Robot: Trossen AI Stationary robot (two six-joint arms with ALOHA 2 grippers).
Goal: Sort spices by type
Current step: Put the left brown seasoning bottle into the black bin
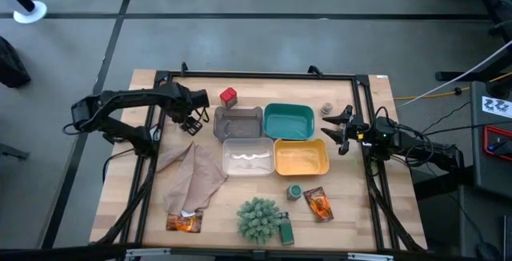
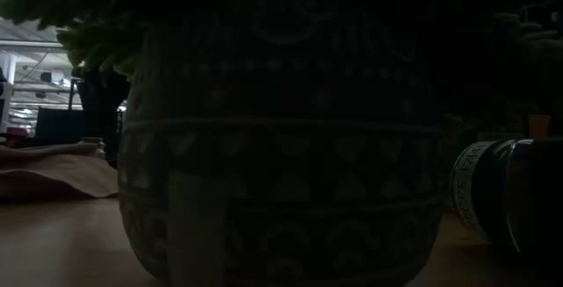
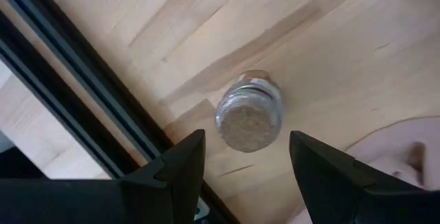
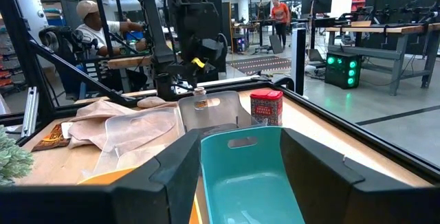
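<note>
My left gripper (image 1: 190, 122) is open and points down just left of the grey tray (image 1: 238, 122). A tiny brownish-topped jar (image 3: 249, 117) stands upright on the wood between its fingers (image 3: 184, 163), untouched; it also shows in the right wrist view (image 4: 199, 98). My right gripper (image 1: 340, 130) is open and empty, level, facing the teal tray (image 4: 240, 169). A red tub (image 1: 229, 97) stands behind the grey tray. The second tiny jar (image 1: 328, 110) stands far right. Two green jars (image 1: 294, 191) (image 1: 286, 230) and two orange sachets (image 1: 318, 204) (image 1: 184, 222) lie near the front.
A clear tray (image 1: 248, 155) and a yellow tray (image 1: 302, 157) sit in front of the grey and teal ones. A brown crumpled cloth (image 1: 192, 177) lies front left. A spiky green plant (image 1: 258, 218) in a patterned pot (image 2: 281, 146) blocks the low view. A person (image 4: 93, 25) sits beyond the table.
</note>
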